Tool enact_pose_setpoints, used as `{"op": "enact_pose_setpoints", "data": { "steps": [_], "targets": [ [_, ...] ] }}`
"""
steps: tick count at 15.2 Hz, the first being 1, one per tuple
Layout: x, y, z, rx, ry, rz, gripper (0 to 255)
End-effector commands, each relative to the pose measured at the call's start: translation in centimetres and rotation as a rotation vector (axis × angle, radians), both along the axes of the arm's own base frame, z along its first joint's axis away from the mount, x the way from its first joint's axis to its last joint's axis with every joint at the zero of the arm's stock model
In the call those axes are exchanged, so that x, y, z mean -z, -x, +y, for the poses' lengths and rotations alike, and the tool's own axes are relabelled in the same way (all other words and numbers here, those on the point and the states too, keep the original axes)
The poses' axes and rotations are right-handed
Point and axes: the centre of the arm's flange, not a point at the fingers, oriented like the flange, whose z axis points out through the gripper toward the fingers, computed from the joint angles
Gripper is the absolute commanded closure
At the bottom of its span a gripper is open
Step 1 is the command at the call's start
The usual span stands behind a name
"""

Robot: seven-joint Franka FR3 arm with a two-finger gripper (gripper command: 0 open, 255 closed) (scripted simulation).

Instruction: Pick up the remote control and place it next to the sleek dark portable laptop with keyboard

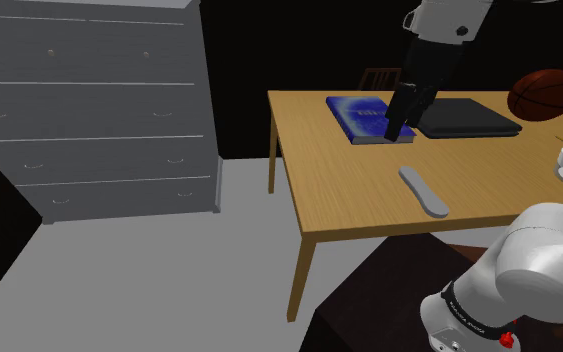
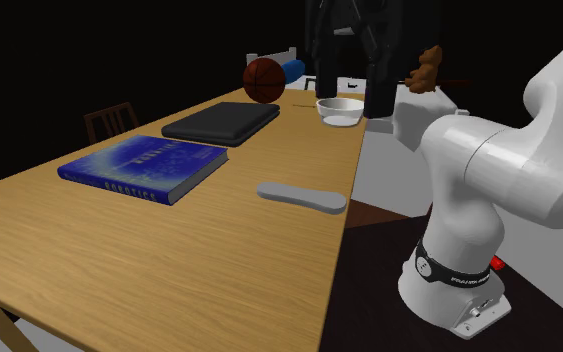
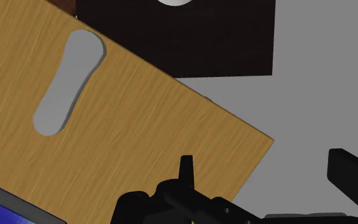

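Lying flat on the wooden table (image 1: 339,200), the grey remote (image 1: 424,190) aims one end at the stand-side edge, the other toward the blue book (image 1: 359,115); bare wood all round. The gripper (image 1: 399,128), fingers spread, hangs high by a corner of the table.

The flat blue book (image 2: 144,165) on the light brown wooden table (image 2: 169,260) has pale letters on its front cover. They are too blurry to read. 1 more row of pale letters runs along the book's thin, dark blue side, the side that faces the second exterior view. These letters can just be made out as ROBOTICS. The black band (image 2: 452,278) around the bottom of the big white robot arm (image 2: 489,170) has 1 row of small white letters. They are too small to read. So only 1 of the words can be read.
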Motion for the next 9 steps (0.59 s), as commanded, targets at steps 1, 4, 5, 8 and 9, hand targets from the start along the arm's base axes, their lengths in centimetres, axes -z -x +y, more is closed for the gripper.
{"op": "enact_pose_setpoints", "data": {
  "steps": [1, 4, 5, 8, 9],
  "targets": [
    [0.0, 0.0, 0.0, 0.000, 0.000, 0.000, 0],
    [2.7, -0.1, -2.9, 0.059, 0.005, -0.002, 0],
    [3.5, -0.1, -3.8, 0.078, 0.007, -0.003, 0],
    [6.2, 0.0, -6.7, 0.137, 0.012, -0.005, 0],
    [7.0, 0.0, -7.7, 0.157, 0.014, -0.005, 0]
  ]
}}
